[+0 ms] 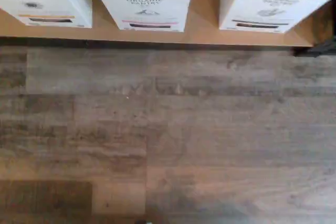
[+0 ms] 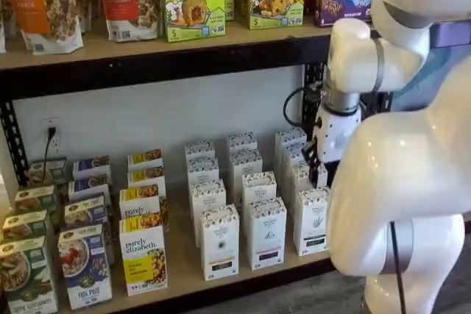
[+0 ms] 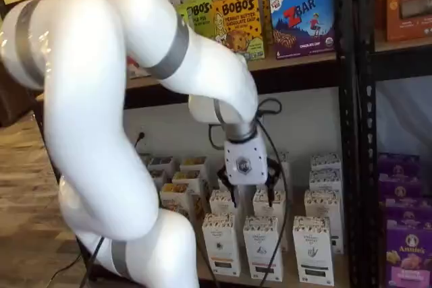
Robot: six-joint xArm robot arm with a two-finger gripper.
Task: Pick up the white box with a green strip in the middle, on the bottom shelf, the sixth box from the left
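The white box [image 3: 313,249] stands at the right end of the front row on the bottom shelf [image 3: 344,276], with a speckled top band and a faint leaf mark. It also shows in a shelf view [image 2: 311,220] and in the wrist view [image 1: 270,1], beside two similar white cartons. My gripper [image 3: 250,195] hangs above the rows of white cartons, up and to the left of the white box. A gap shows between its two black fingers and nothing is in them. In a shelf view the gripper [image 2: 318,158] shows side-on behind the arm.
Similar white cartons [image 2: 219,242] [image 2: 266,232] stand just left of the target. Yellow "purely elizabeth" boxes [image 2: 143,255] stand further left. A black rack post [image 3: 347,133] rises to the right, with purple boxes [image 3: 408,254] beyond it. The wood floor [image 1: 168,140] lies below the shelf edge.
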